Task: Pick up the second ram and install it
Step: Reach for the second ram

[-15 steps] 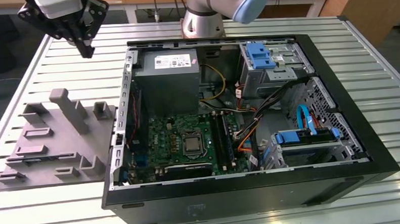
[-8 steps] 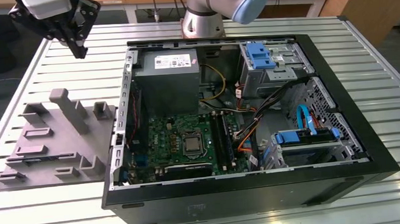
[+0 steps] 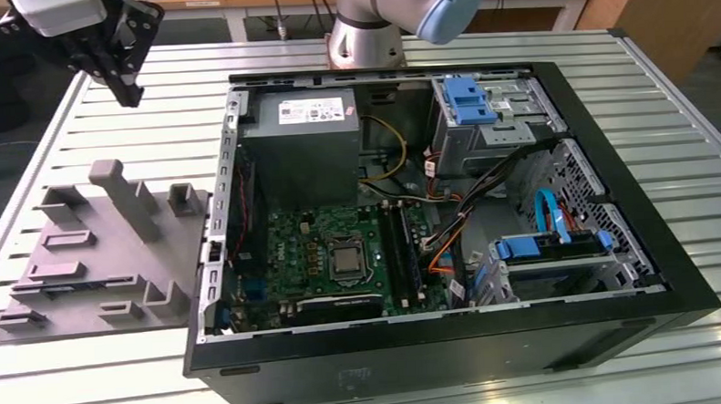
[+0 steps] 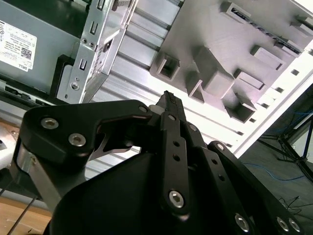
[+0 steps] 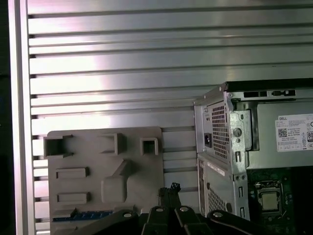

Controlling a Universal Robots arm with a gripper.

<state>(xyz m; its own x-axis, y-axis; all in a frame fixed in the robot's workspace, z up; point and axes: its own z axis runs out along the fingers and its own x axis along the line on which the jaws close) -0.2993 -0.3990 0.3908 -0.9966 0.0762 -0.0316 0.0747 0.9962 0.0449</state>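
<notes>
The second ram (image 5: 83, 214) lies as a thin dark blue strip in a slot of the grey moulded fixture (image 5: 105, 171). In the exterior view the ram (image 3: 82, 283) shows as a dark line along the near part of the fixture (image 3: 107, 250), on the exterior view's left. My gripper (image 3: 126, 88) hangs high over the table's far left corner, well apart from the fixture. Its fingers meet at their tips in both wrist views, so the gripper (image 4: 169, 99) (image 5: 171, 189) is shut with nothing in it.
An open computer case (image 3: 223, 254) lies right of the fixture, holding a grey power supply box (image 3: 300, 150), a green motherboard (image 3: 326, 254) with its memory slots (image 3: 402, 246), cables and blue-tabbed drive bays (image 3: 478, 101). The slatted metal table (image 3: 55, 161) runs around both.
</notes>
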